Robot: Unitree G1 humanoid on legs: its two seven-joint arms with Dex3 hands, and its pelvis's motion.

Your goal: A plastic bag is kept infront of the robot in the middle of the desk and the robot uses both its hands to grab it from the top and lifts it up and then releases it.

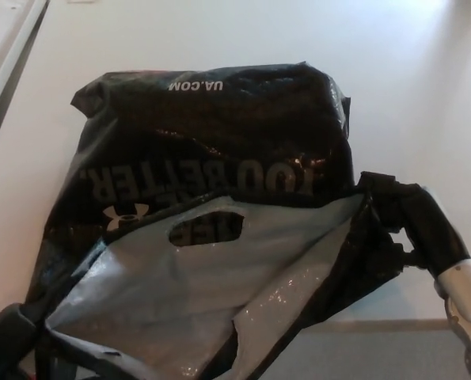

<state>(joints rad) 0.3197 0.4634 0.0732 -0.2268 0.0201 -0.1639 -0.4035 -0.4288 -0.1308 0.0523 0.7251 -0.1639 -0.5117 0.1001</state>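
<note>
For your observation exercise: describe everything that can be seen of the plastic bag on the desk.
The plastic bag is glossy black outside with pale lettering and a logo, silvery grey inside. It looks full, resting on the white desk, its mouth gaping toward the camera, an oval handle hole in the grey flap. The right hand touches its right edge; the left hand is at its lower-left corner.

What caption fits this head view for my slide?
Black plastic bag on the white desk, its grey-lined mouth held by the right robot hand, the left robot hand still open at its corner.
</note>
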